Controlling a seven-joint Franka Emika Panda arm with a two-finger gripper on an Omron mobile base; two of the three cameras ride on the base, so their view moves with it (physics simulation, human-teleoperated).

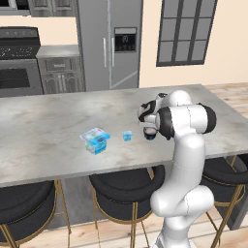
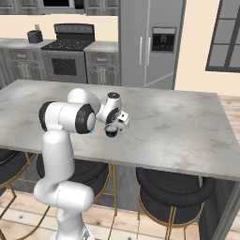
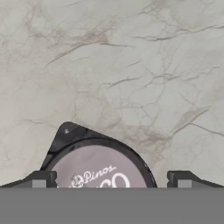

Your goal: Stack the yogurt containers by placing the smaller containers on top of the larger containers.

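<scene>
The hand [image 3: 108,181] sits right over the black cup [image 3: 98,168], fingers spread fully wide with nothing in them, and the cup looks a bit off toward one finger. If it drops and closes like that, I'd guess it still pinches the cup instead of tipping it. The cup is directly under the hand on the table [image 1: 48,126], lid up between the fingertips. The blue pack [image 1: 95,140] sits well off to the left, with the tiny light-blue cup [image 1: 127,136] between them
</scene>
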